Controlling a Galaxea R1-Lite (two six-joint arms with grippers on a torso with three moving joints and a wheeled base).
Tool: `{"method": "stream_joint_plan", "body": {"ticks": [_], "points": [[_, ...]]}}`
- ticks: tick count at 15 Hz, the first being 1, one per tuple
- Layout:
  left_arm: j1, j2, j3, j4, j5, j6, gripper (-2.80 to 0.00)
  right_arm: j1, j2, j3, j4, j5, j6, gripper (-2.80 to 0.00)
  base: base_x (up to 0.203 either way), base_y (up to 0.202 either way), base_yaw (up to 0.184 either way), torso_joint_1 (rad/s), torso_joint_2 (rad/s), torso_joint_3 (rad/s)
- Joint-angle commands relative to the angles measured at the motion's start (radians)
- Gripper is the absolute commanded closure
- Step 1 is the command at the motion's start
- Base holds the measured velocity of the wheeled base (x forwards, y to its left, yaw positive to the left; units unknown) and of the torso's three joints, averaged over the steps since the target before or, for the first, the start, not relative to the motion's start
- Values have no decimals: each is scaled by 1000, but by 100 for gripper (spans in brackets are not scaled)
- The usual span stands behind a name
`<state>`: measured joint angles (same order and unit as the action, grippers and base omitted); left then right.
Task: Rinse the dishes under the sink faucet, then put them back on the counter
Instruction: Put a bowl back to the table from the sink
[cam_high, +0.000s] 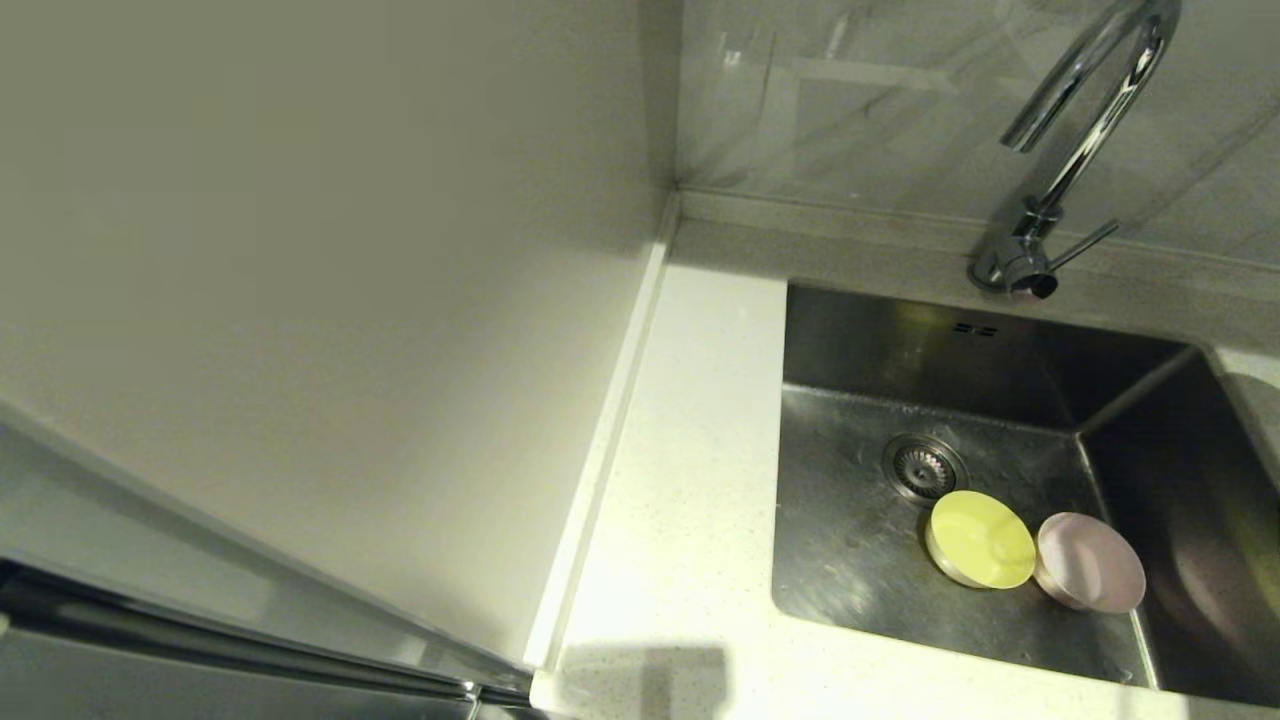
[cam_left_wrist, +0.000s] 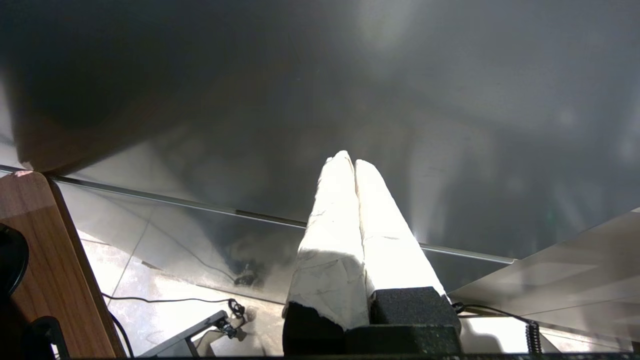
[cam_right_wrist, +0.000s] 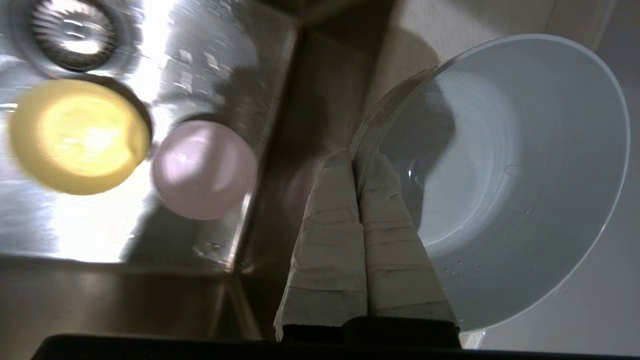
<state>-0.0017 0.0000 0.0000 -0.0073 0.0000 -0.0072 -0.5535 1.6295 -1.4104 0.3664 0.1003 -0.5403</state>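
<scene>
The yellow-green bowl (cam_high: 982, 539) and the pale pink bowl (cam_high: 1090, 561) lie side by side on the floor of the steel sink (cam_high: 860, 540), just in front of the drain (cam_high: 923, 466). The chrome faucet (cam_high: 1075, 130) arches over the sink's back edge. Neither arm shows in the head view. In the right wrist view my right gripper (cam_right_wrist: 356, 161) is shut on the rim of the pale grey-blue bowl (cam_right_wrist: 510, 180), wet with droplets, held beside the sink's right wall over the counter (cam_right_wrist: 575, 320). The yellow-green bowl (cam_right_wrist: 77, 136) and pink bowl (cam_right_wrist: 202, 169) show there too. My left gripper (cam_left_wrist: 350, 162) is shut, empty, parked away.
White speckled counter (cam_high: 690, 470) runs left of the sink, bounded by a raised edge and a plain cream wall panel (cam_high: 300, 300). In the left wrist view a grey cabinet front, a wooden board (cam_left_wrist: 45, 260) and floor cables (cam_left_wrist: 200, 300) lie below the parked arm.
</scene>
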Motion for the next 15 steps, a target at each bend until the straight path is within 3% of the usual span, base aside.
{"method": "stream_joint_plan", "body": {"ticks": [1,3,11,15], "points": [[0,0,3,0,0,0,0,-4,135,-64,5,-52,44,0,0,0,0,0,0,0],[0,0,3,0,0,0,0,-5,202,-130,17,-68,112,0,0,0,0,0,0,0],[0,0,3,0,0,0,0,-5,512,-518,75,-133,257,0,0,0,0,0,0,0],[0,0,3,0,0,0,0,-5,587,-572,42,-139,287,0,0,0,0,0,0,0]]}}
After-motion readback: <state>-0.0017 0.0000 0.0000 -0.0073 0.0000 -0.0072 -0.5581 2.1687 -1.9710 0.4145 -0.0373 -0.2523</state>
